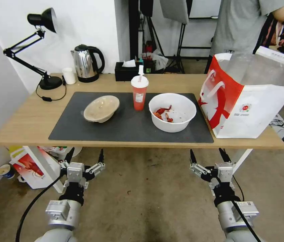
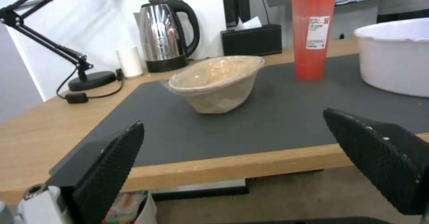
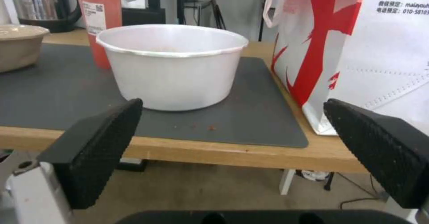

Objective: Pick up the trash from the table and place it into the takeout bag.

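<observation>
Nothing is judged done yet — all three pieces of trash are seen on the worktop (image 1: 21,127): one beige bowl (image 1: 101,108) at 9 o'clock, one red cup (image 1: 139,92) centre, one white bowl (image 1: 172,112) at 3 o'clock. One takeout bag (image 1: 249,101) stands farther right. The left gripper (image 1: 84,158) and right gripper (image 1: 208,157) are held in front of the near edge — both spread wide, nothing held.

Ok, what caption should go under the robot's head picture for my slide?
Both open grippers, left gripper and right gripper, wait in front of the table; trash sits beside the takeout bag.
</observation>
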Controlling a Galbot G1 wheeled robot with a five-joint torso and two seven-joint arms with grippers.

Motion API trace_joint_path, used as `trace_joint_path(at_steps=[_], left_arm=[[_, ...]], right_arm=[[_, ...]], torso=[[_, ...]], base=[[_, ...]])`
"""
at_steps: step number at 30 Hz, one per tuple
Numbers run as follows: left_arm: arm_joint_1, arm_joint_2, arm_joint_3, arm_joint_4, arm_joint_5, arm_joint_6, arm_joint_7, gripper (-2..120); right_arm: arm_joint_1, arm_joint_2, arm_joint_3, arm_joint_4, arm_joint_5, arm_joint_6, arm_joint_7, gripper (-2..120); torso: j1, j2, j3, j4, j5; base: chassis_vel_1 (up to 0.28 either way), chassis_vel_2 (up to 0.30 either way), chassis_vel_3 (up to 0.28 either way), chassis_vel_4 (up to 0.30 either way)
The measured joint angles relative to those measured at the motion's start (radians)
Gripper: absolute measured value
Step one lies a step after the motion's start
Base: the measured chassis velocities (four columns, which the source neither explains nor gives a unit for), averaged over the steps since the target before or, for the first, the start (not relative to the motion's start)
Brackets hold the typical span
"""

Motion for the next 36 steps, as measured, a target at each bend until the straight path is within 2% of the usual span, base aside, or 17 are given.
trace_joint_path(at_steps=[15,17,20,21,25,27,28,30,32,36], left_arm=[[0.000,0.000,0.000,0.000,0.000,0.000,0.000,100],[0.000,0.000,0.000,0.000,0.000,0.000,0.000,100],[0.000,0.000,0.000,0.000,0.000,0.000,0.000,100],[0.000,0.000,0.000,0.000,0.000,0.000,0.000,100],[0.000,0.000,0.000,0.000,0.000,0.000,0.000,100],[0.000,0.000,0.000,0.000,0.000,0.000,0.000,100],[0.000,0.000,0.000,0.000,0.000,0.000,0.000,100],[0.000,0.000,0.000,0.000,0.000,0.000,0.000,100],[0.000,0.000,0.000,0.000,0.000,0.000,0.000,100],[0.000,0.000,0.000,0.000,0.000,0.000,0.000,100]], right_arm=[[0.004,-0.001,0.000,0.000,0.000,0.002,0.001,100],[0.036,-0.017,-0.004,0.004,0.000,0.033,0.017,100],[0.114,-0.055,-0.010,0.022,-0.001,0.110,0.056,100],[0.114,-0.055,-0.010,0.022,-0.001,0.110,0.056,100],[0.282,-0.135,-0.025,0.057,-0.002,0.274,0.140,100],[0.301,-0.153,-0.022,0.075,0.018,0.291,0.134,100],[0.304,-0.181,-0.010,0.106,0.055,0.294,0.115,100],[0.299,-0.195,-0.003,0.124,0.082,0.291,0.105,100],[0.282,-0.220,0.016,0.158,0.131,0.264,0.093,100],[0.266,-0.246,0.046,0.197,0.172,0.237,0.079,100]], torso=[[0.000,0.000,0.000,-0.0001,0.0000],[0.000,0.000,0.000,-0.0005,0.0001],[0.000,0.000,0.000,0.0002,-0.0001],[0.000,0.000,0.000,0.0002,-0.0001],[0.000,0.000,0.000,0.0004,0.0001],[0.000,0.000,0.000,0.0006,0.0008],[0.000,0.000,0.000,0.0005,-0.0006],[0.000,0.000,0.000,0.0000,-0.0007],[0.000,0.000,0.000,-0.0002,0.0004],[0.000,0.000,0.000,-0.0001,0.0000]], base=[[0.000,0.000,0.000,0.000],[0.000,0.000,0.000,0.000],[0.000,0.000,0.000,0.000],[0.000,0.000,0.000,0.000],[0.000,0.000,0.000,0.000],[0.000,0.000,0.000,0.000],[0.000,0.000,0.000,0.000],[0.000,0.000,0.000,0.000],[0.000,0.000,0.000,0.000],[0.000,0.000,0.000,0.000]])
